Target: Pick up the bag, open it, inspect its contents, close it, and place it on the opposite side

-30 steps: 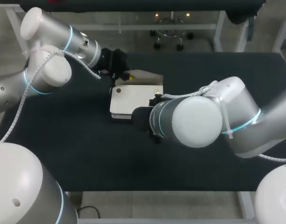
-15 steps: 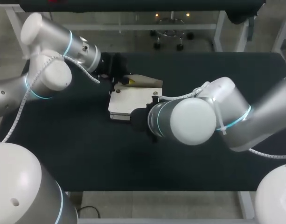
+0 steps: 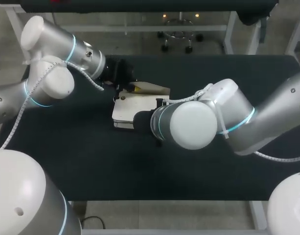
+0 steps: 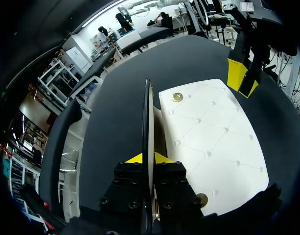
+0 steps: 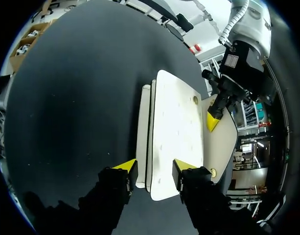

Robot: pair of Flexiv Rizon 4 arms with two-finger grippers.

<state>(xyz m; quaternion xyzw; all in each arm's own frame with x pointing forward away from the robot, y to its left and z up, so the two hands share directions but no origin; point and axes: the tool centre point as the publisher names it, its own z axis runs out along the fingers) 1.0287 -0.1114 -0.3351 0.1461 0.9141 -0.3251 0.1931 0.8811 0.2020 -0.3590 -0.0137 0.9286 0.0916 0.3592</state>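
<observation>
**Bag gripped at one end, flap raised**

Nearest us, our right arm (image 3: 189,125) lies across the middle of the desk (image 3: 66,161), coming in from its right edge. The right gripper (image 5: 155,169) is narrowly parted and placed around the near end of the white bag (image 3: 130,107). One yellow tip is by the quilted face and the other by the opposite side, with the bag between them and room to spare.

The bag is a little left of the desk's middle, in the half toward the far edge and well away from every edge. A round gold stud (image 4: 177,97) shows on its quilted face.

Beyond that, the tan-lined flap (image 3: 152,88) stands folded up and away from the body. Our left gripper (image 4: 150,157), coming in from the far left corner, is closed almost completely. Its two tips pinch the thin edge of the flap between them.
</observation>
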